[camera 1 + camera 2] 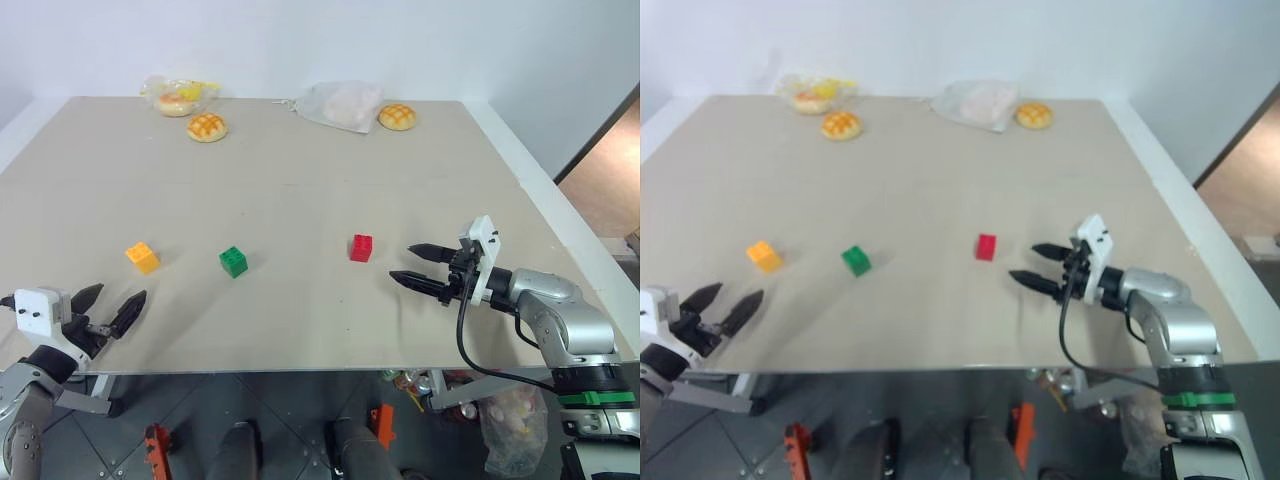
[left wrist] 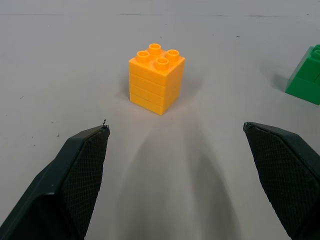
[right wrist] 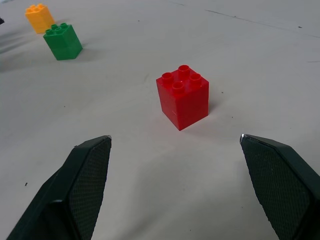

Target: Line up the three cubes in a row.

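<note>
Three studded cubes stand apart on the beige table (image 1: 300, 180): a yellow-orange cube (image 1: 142, 257) at the left, a green cube (image 1: 233, 262) in the middle, a red cube (image 1: 361, 248) to the right. My left gripper (image 1: 110, 305) hangs open at the table's near left edge, pointing at the yellow-orange cube (image 2: 156, 78), a short way off from it. My right gripper (image 1: 412, 264) is open too, just right of the red cube (image 3: 182, 96), not touching it. Both hold nothing.
Two golden-brown buns (image 1: 207, 127) (image 1: 397, 117) lie at the far side, with a clear bag of buns (image 1: 177, 97) and a crumpled plastic bag (image 1: 342, 105). The table's right edge runs close behind my right arm.
</note>
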